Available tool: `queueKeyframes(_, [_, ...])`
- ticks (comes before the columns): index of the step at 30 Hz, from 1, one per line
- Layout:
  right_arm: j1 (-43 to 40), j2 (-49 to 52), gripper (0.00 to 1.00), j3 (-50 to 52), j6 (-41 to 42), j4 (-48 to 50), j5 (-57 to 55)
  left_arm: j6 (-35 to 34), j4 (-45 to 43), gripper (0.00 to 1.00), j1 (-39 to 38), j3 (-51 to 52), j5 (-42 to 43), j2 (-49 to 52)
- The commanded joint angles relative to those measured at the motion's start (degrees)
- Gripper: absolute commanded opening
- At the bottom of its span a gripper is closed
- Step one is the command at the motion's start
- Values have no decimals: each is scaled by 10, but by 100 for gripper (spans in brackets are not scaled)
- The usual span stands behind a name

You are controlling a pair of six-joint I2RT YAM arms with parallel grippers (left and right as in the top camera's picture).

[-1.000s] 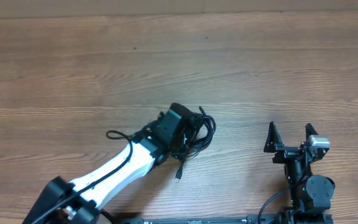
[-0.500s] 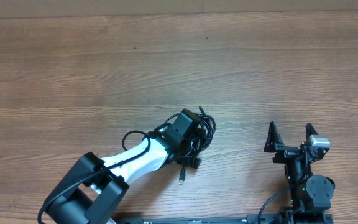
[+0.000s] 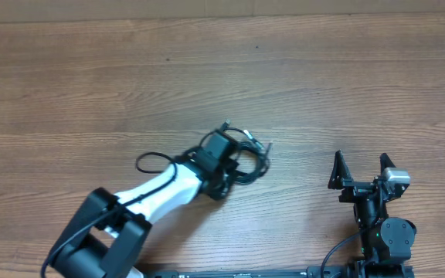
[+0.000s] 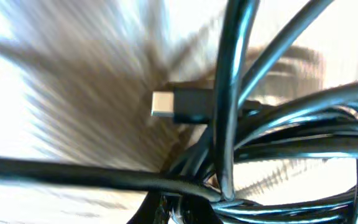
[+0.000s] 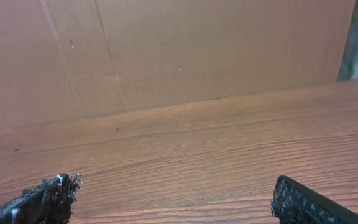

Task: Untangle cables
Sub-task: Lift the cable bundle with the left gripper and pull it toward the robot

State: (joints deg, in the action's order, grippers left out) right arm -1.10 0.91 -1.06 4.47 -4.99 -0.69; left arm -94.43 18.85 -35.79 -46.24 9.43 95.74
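Note:
The cables point(image 3: 250, 161) are a tangled bundle of thin black cords near the table's middle. Two small plug ends stick out of the bundle on its far side. My left gripper point(image 3: 229, 164) sits on the bundle, shut on the cables. In the left wrist view the cords point(image 4: 291, 130) fill the blurred frame. A silver-tipped plug point(image 4: 164, 104) points left, and the strands converge at the jaws point(image 4: 188, 210) on the bottom edge. My right gripper point(image 3: 359, 165) stands open at the front right, well clear of the bundle, with nothing between its fingertips point(image 5: 50, 198).
The wooden table point(image 3: 91, 77) stretches bare behind and to both sides of the bundle. A brown cardboard wall point(image 5: 166, 50) rises at the far edge. The left arm's own thicker cable point(image 3: 147, 161) loops out to the left of its wrist.
My left gripper has gone from open to shut on the bundle and pulled back left. The plug that trailed toward the front edge is gone from there. The right arm has not moved.

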Motion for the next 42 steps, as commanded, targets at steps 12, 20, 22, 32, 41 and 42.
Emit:
queueKeyframes(12, [-3,-1,100,6,2,3,-7,102,299,4,88,7,-43,-233])
queueKeyframes(20, [-3,-1,100,6,2,3,-7,125,333,4,88,8,-40,-241])
queueKeyframes(22, [-3,-1,100,6,2,3,-7,139,334,4,88,8,-39,-241])
queueKeyframes(32, [-3,-1,100,6,2,3,-7,178,353,4,88,10,-35,-240])
queueKeyframes(41, [-3,-1,100,6,2,3,-7,57,376,4,87,27,-19,-230])
queueKeyframes(42, [-3,-1,100,6,2,3,-7,57,377,4,87,27,-19,-228])
